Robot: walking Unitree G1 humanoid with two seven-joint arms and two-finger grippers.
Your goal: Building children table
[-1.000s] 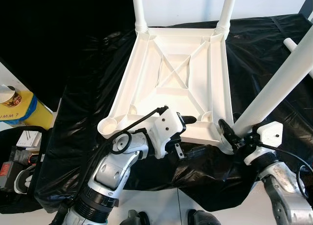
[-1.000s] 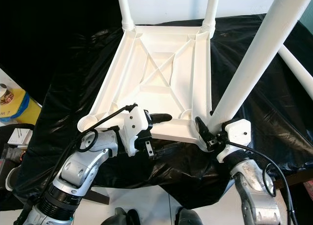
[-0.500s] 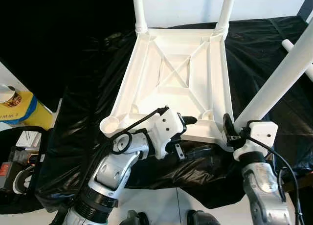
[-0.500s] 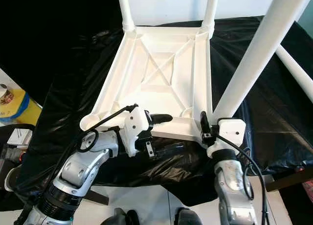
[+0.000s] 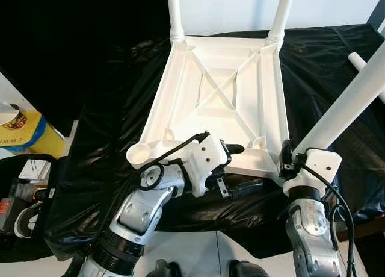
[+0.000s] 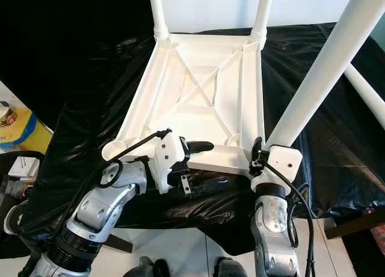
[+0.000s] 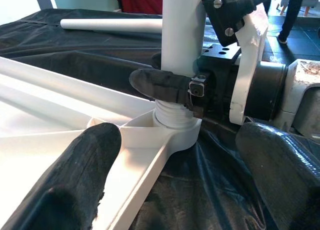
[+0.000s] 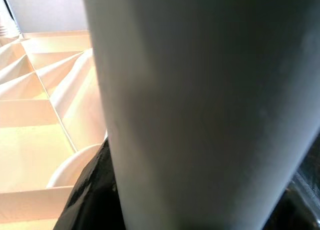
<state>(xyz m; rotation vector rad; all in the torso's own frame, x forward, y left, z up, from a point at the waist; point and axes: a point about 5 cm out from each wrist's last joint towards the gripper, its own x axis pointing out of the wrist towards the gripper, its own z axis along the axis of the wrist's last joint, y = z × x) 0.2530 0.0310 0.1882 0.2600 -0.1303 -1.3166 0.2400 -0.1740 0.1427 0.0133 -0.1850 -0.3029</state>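
The white table top (image 5: 222, 102) lies upside down on a black sheet (image 5: 108, 108), with two legs standing in its far corners. My right gripper (image 6: 264, 152) is shut on a third white leg (image 5: 343, 108), low down by its base. That leg leans to the right, and its ribbed end (image 7: 172, 117) sits in the near right corner socket. My left gripper (image 5: 243, 167) is open and straddles the near rim, one finger (image 5: 231, 149) over the rim and the other in front of it. The near left socket (image 5: 139, 152) holds nothing.
A loose white leg (image 6: 364, 96) lies on the sheet at the right. On the floor to the left are a yellow and blue container (image 5: 27, 135) and a dark bag of small items (image 5: 24, 199). A person's legs (image 7: 295, 10) stand far behind.
My right arm has swung in under the near right corner and the held leg leans about as much as before. The left gripper has stayed at the near rim.
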